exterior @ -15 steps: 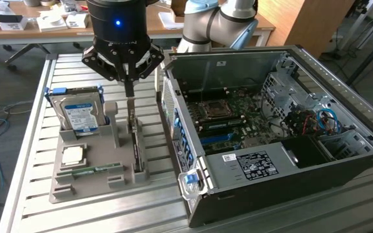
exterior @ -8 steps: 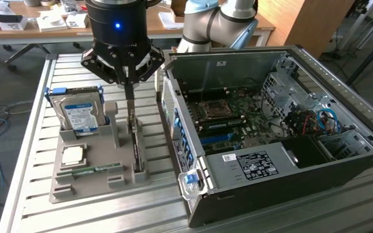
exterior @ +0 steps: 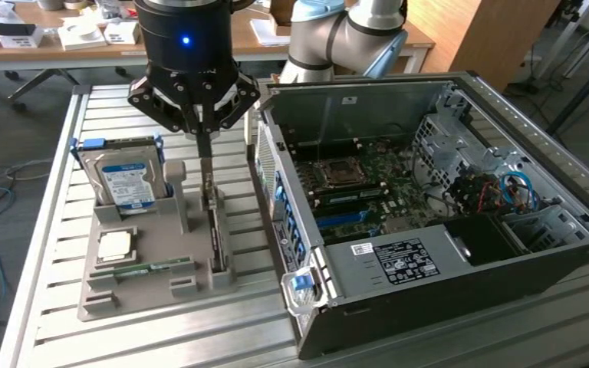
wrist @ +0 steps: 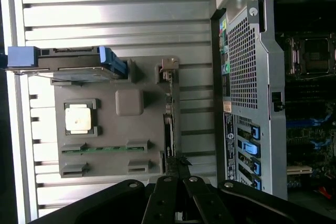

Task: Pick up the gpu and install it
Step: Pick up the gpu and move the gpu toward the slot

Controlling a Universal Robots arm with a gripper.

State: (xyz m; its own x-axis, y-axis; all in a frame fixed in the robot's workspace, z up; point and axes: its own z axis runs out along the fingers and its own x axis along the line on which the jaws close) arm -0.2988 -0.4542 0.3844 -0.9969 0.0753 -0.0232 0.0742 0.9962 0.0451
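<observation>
Exterior view, from where I'm standing: the arm's fingers [exterior: 205, 157] point straight down and are pinched together above the top edge of the gpu [exterior: 215, 238]. It's standing on edge in the grey holder [exterior: 141, 295] on the slatted tabletop [exterior: 44, 253], just beside the open PC case [exterior: 428, 192]. A hard drive [exterior: 120, 180] sits in the same holder.

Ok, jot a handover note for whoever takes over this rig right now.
Claw: shut above the top edge of the gpu.
Gpu: standing on edge in its slot of the grey tray, beside the open computer case.
Done: nothing yet.
Left: card not yet lifted out, not yet installed in the case.
</observation>
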